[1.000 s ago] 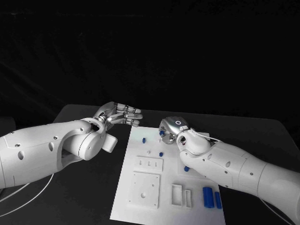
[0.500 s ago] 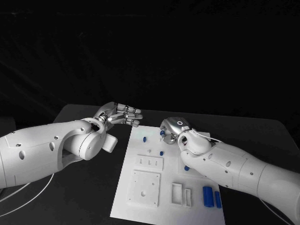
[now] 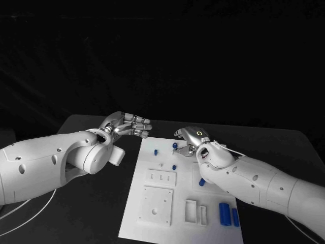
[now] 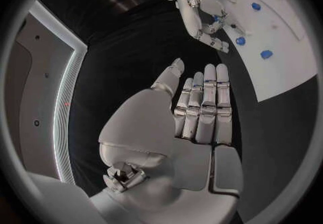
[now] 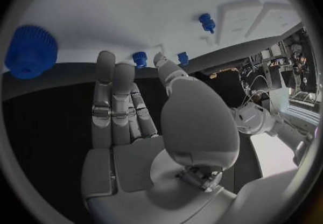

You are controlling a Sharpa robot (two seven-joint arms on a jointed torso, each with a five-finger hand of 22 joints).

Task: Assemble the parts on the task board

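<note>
The white task board (image 3: 159, 218) lies in the middle of the table. Small blue parts stand at its far end (image 3: 156, 151) and middle (image 3: 174, 166), and two blue cylinders (image 3: 225, 212) lie near its right edge. My right hand (image 3: 190, 138) hovers over the board's far end with fingers stretched out and nothing in it (image 5: 128, 105). Just beyond its fingertips are a small blue part (image 5: 139, 58) and a blue gear (image 5: 30, 51). My left hand (image 3: 129, 124) hangs off the board's far left corner, palm bare, holding nothing (image 4: 195, 111).
The board carries raised white blocks with slots and holes (image 3: 159, 203) near its front. Black table (image 3: 96, 203) lies to either side. My two forearms flank the board, and the right one (image 3: 258, 183) covers part of its right side.
My right hand has shifted slightly to the right over the board's far end. The left hand has barely moved.
</note>
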